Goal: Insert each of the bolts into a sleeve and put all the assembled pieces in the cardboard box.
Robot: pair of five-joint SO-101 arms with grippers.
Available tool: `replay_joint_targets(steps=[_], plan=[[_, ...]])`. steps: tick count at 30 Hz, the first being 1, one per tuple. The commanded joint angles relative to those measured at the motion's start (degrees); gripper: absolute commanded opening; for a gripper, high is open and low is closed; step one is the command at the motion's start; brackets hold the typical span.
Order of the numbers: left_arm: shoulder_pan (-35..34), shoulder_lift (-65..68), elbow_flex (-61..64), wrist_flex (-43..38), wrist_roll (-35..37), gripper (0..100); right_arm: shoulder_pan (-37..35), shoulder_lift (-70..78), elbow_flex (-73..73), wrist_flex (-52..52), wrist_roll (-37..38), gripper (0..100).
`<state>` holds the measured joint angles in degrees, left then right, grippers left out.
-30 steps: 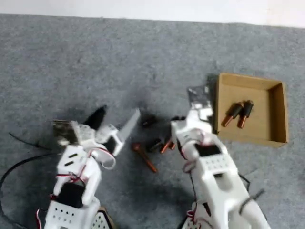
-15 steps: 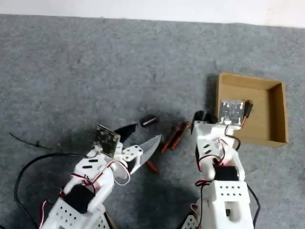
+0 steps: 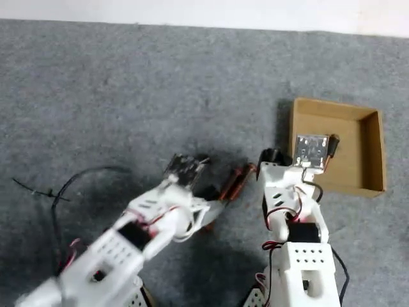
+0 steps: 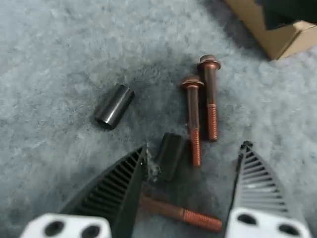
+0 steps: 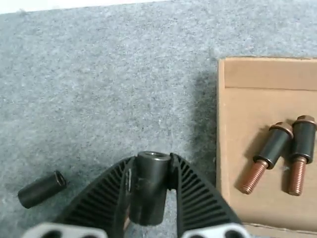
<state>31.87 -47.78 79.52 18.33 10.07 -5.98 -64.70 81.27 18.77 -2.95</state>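
My left gripper [image 4: 194,148] is open, low over the carpet, and frames a black sleeve [image 4: 170,154] and a copper bolt [image 4: 193,119]. A second bolt [image 4: 210,94] lies beside that one, and a third bolt [image 4: 181,213] lies crosswise under the jaws. Another sleeve [image 4: 114,105] rests farther off. My right gripper [image 5: 151,161] is shut on an upright black sleeve [image 5: 148,193] beside the cardboard box [image 5: 257,74]. Two assembled pieces [image 5: 277,153] lie in the box. In the high view the left gripper [image 3: 208,198] is by the bolts [image 3: 235,182], and the right gripper [image 3: 271,157] is left of the box [image 3: 332,107].
A loose sleeve [image 5: 42,189] lies on the grey carpet away from the box. A thin black cable [image 3: 38,192] trails at the left of the high view. Open carpet stretches behind the bolts, toward the white wall.
The left arm has swung right and come down over the bolts and sleeve with its gripper open. The right arm pulled back from the bolts with a sleeve, then stayed still.
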Motion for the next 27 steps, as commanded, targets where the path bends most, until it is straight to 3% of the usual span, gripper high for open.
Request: replay_joint_targets(steps=[1,6,12,27], plan=[[0.8,20.1,-10.6,-6.7,-0.5,27,0.8,-1.4,0.6,-2.2,0.7,0.4],[1.4,38.1,-21.5,-10.4,-0.5,27,0.8,-1.4,3.5,-7.3,0.9,0.4],[1.4,50.1,-31.0,-10.3,-0.4,27,0.8,-1.4,4.5,-8.7,0.9,0.4],[0.9,51.3,-39.3,2.8,-0.4,27,0.8,-1.6,4.6,-8.7,1.0,0.4]])
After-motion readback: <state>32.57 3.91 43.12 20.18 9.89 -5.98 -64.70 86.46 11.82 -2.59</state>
